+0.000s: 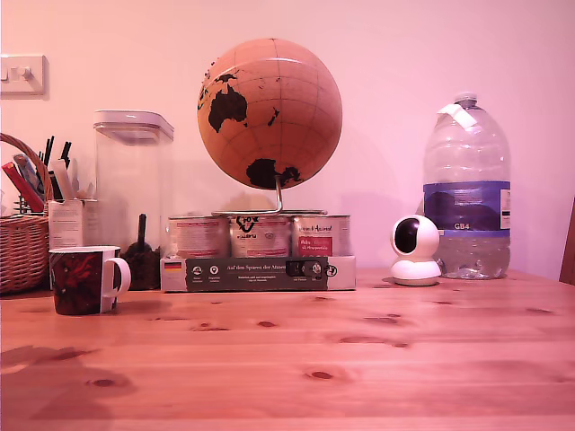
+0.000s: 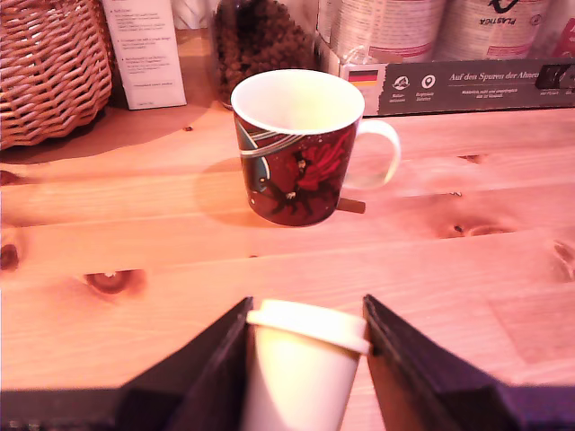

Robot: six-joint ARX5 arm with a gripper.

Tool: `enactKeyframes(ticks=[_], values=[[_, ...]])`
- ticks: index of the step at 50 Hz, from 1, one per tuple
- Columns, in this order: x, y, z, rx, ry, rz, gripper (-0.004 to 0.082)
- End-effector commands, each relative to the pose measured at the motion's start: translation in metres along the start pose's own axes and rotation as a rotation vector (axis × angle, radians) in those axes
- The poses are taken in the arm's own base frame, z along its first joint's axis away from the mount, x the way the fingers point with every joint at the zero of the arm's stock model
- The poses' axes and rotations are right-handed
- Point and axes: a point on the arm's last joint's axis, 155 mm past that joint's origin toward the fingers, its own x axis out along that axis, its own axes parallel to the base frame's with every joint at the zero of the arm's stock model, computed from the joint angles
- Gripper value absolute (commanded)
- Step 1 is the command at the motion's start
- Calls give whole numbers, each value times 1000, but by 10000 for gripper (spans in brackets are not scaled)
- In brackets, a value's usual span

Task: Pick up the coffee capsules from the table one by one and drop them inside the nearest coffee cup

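Observation:
In the wrist view my gripper [image 2: 305, 312] is shut on a cream coffee capsule [image 2: 299, 373], whose wide rim sits between the two black fingers [image 2: 208, 364]. The capsule hangs above the pine table [image 2: 467, 278], a short way in front of the coffee cup [image 2: 296, 148]. The cup is dark with a red-and-black pattern, a white rim and a white handle, and its inside looks empty. The exterior view shows the cup [image 1: 81, 280] at its left on the table [image 1: 359, 359]. The arm itself is outside the exterior view.
A wicker basket [image 2: 49, 63] and a white carton [image 2: 144, 49] stand behind the cup. Behind them are a clear container [image 1: 133, 180], silver tins [image 1: 260, 235] on a boxed set [image 1: 259, 272], a globe [image 1: 269, 112], a white camera [image 1: 415, 250] and a water bottle [image 1: 467, 189].

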Motion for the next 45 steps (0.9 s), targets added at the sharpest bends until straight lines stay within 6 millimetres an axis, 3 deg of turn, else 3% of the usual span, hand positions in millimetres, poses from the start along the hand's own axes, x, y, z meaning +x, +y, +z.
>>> enactKeyframes(ticks=[1, 24, 45], values=[[-1, -5, -13, -28, 40, -13, 289], [-1, -5, -7, -34, 15, -12, 289], [-1, -11, 23, 5, -102, -25, 289]])
